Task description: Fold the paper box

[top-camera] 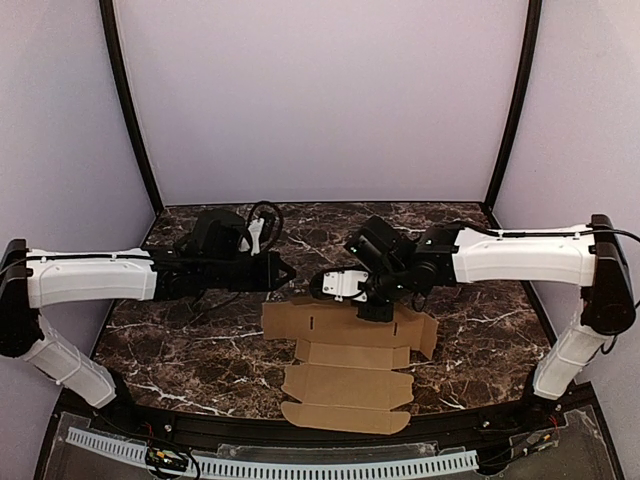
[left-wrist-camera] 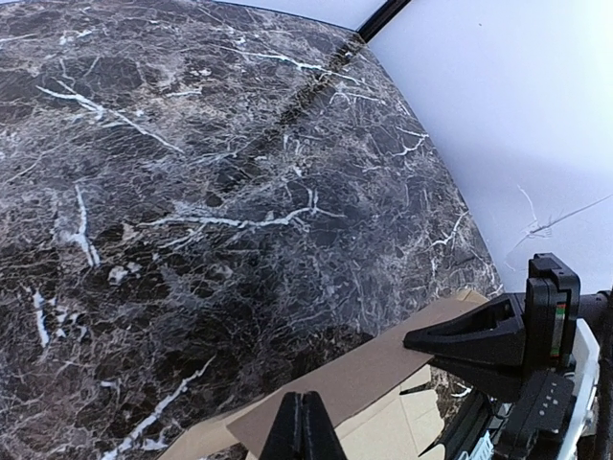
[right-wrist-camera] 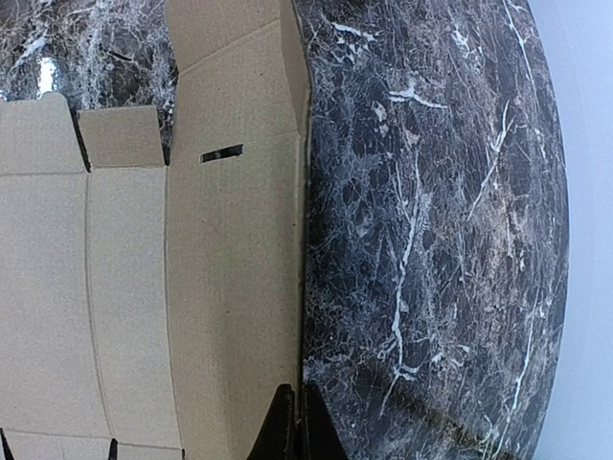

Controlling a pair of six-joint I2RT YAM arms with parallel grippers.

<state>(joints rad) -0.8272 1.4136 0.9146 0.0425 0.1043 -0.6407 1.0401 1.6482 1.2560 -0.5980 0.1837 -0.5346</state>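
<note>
The paper box (top-camera: pixel 345 385) is a flat tan cardboard sheet with flaps and notched tabs, lying at the middle front of the marble table (top-camera: pixel 190 350). My right gripper (top-camera: pixel 375 308) is shut on the edge of its far panel (right-wrist-camera: pixel 220 287), and the fingertips (right-wrist-camera: pixel 287 417) straddle that thin edge. In the left wrist view this panel (left-wrist-camera: pixel 383 374) stands tilted up off the table and casts a shadow, with the right gripper (left-wrist-camera: pixel 479 340) at its right end. My left gripper (top-camera: pixel 290 271) hovers by the panel's left end, fingers (left-wrist-camera: pixel 292 426) pressed together in front of the cardboard with nothing visibly between them.
Pale walls close the table in at the back and sides, with black frame posts (top-camera: pixel 130 110) at the back corners. A white slotted rail (top-camera: pixel 270 465) runs along the near edge. The marble (right-wrist-camera: pixel 431 240) beyond the box's far edge is bare.
</note>
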